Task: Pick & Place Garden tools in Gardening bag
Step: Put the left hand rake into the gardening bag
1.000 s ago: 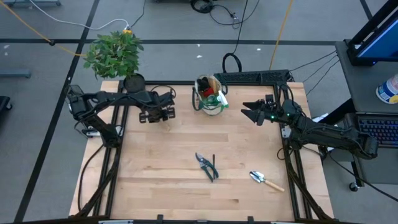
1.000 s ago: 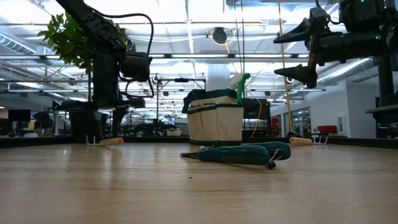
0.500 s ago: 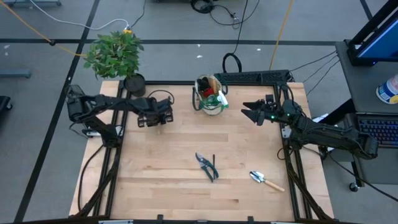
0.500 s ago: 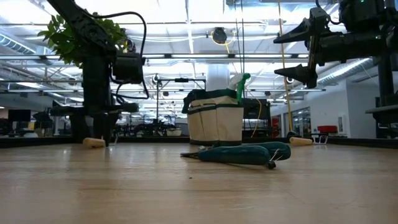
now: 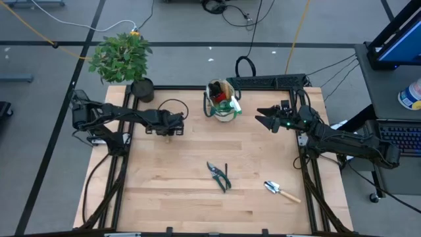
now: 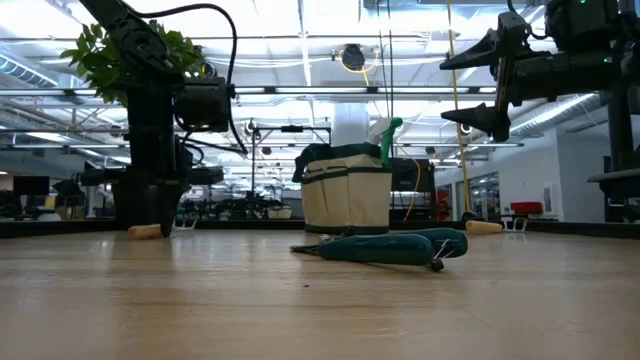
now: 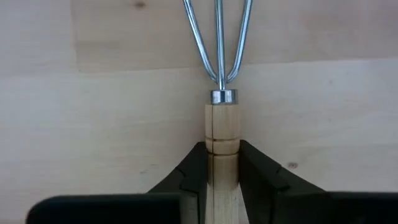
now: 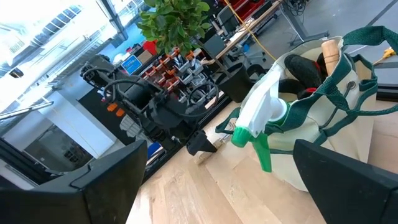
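We're down at the tabletop [image 5: 197, 191] with the left end effector [image 7: 222, 177], its two dark fingers pinched tight on the wooden handle of a hand fork [image 7: 221, 134], whose three steel tines lie flat on the wood. In the high view that left end effector [image 5: 170, 125] sits low near the back left, just in front of the potted plant [image 5: 122, 56].

The bag [image 5: 222, 106] stands upright at the back centre, well apart from the fork. It already holds a green spray bottle [image 8: 261, 118], and we think gloves too, though they're partly hidden. The right end effector [image 5: 268, 120] hangs raised beside the bag with its fingers spread wide and nothing between them.

So the step in hand is the pick. We'd say the next move calls for a straight lift clear of the wood, a carry across to the bag's mouth, and a tines-down drop past the bottle's trigger.

Out front, the pruning shears [image 5: 218, 175] and a trowel [image 5: 281, 191] wait their turn.
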`<state>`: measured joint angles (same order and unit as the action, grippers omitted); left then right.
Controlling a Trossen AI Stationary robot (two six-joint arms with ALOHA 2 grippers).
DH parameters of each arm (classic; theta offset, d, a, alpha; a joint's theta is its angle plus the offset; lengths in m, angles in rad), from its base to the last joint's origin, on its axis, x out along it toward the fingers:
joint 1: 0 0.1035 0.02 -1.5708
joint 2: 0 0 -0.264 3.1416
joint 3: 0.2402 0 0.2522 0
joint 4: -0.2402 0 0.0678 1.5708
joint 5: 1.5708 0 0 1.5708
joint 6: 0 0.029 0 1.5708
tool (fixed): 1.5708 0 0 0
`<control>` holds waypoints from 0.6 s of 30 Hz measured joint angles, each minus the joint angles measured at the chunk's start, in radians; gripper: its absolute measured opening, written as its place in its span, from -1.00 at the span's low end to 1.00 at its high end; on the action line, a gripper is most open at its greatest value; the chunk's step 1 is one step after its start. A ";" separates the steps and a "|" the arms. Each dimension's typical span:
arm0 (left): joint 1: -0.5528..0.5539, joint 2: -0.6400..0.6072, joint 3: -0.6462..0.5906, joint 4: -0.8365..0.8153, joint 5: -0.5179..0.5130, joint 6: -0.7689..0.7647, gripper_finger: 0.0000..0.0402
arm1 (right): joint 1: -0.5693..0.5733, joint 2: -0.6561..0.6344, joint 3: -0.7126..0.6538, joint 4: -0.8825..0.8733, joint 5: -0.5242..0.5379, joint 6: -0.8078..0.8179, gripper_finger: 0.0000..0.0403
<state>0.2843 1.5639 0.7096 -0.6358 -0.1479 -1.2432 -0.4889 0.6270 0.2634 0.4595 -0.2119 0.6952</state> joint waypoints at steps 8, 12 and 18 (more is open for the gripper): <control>-0.096 -0.169 -0.005 0.017 0.057 0.038 -0.67 | 0.000 0.000 0.000 0.000 0.000 0.000 0.95; -0.159 -0.285 -0.002 0.018 0.024 0.039 -0.67 | 0.000 0.000 0.000 0.000 0.000 0.000 0.95; -0.263 -0.451 -0.002 0.066 0.000 0.044 -0.67 | 0.000 0.000 0.000 0.000 0.000 0.000 0.95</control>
<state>0.0213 1.1132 0.7078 -0.5694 -0.1475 -1.1993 -0.4892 0.6270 0.2630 0.4595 -0.2118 0.6949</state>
